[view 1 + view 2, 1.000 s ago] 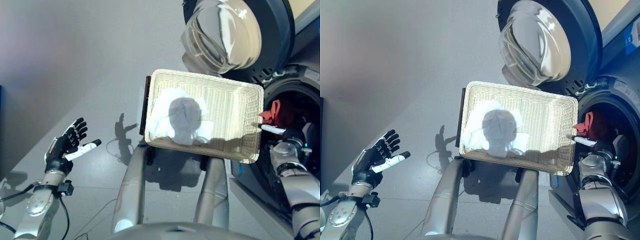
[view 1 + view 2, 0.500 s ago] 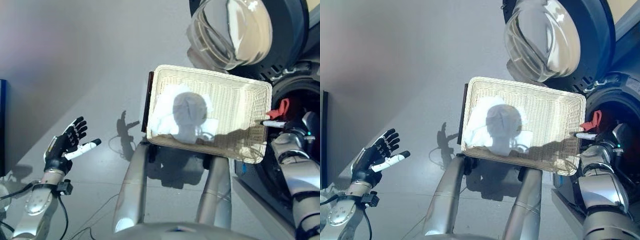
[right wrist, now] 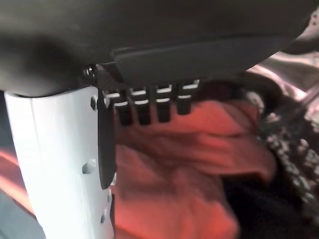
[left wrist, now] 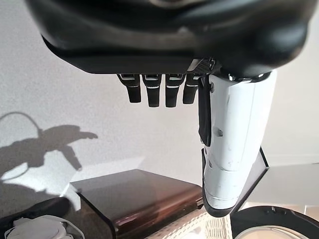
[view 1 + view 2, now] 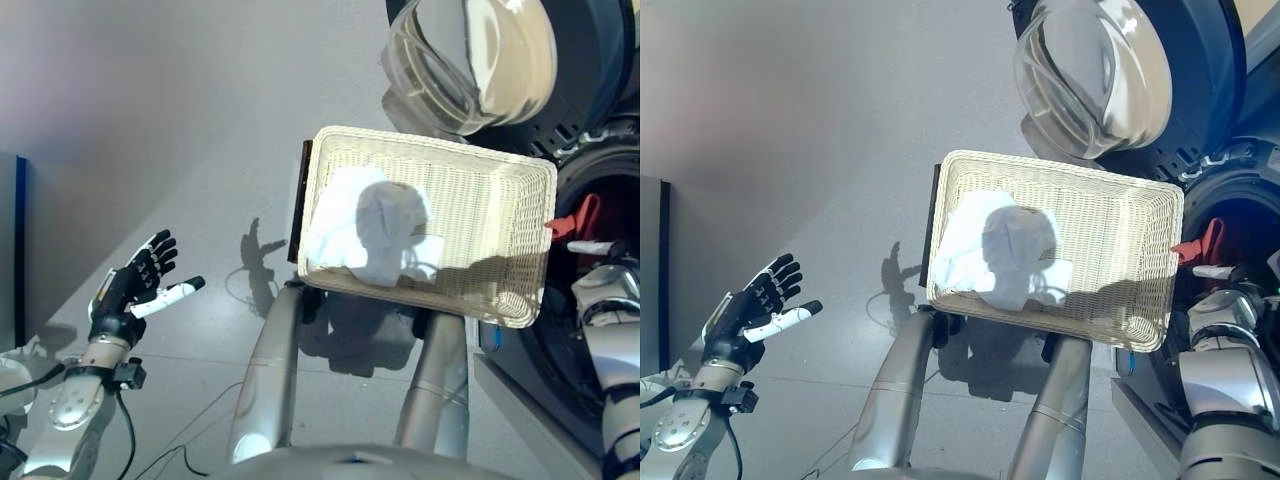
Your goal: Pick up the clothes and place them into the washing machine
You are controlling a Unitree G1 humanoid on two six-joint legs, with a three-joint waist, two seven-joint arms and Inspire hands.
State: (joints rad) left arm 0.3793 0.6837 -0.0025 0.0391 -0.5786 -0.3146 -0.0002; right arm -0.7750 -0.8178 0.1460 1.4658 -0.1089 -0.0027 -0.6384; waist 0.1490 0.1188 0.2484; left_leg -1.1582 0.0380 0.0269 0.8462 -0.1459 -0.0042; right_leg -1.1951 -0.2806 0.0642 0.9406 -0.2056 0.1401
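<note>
The right hand (image 5: 598, 262) was at the mouth of the washing machine (image 5: 600, 170), beside the right end of the wicker basket (image 5: 480, 210). Its white-covered thumb (image 3: 60, 164) stood straight and its fingers (image 3: 149, 104) were extended rather than curled. The hand was released and grasped nothing. Directly past its fingertips lay a red garment (image 3: 199, 164), bunched up inside the drum; whether the fingertips touched it could not be told. In the head views the same red cloth (image 5: 1208, 240) showed just above the thumb, at the rim of the dark drum opening. To one side of the red cloth, deeper in the drum, a dark speckled fabric (image 3: 294, 149) was visible.

Left of the right hand, the basket was tilted and held white clothes (image 5: 365, 230) heaped at its left end, well apart from the hand. Above the basket, the machine's round glass door (image 5: 470, 55) hung open.

The left hand (image 5: 130, 290) was far off to the left over the grey floor (image 5: 200, 120), well apart from the basket. Its fingers (image 4: 149, 92) were spread and relaxed, the white-covered thumb (image 4: 234, 139) pointing outward, and it held nothing. Beyond that hand, its wrist view showed a dark brown panel (image 4: 134, 194) by the basket's edge.
</note>
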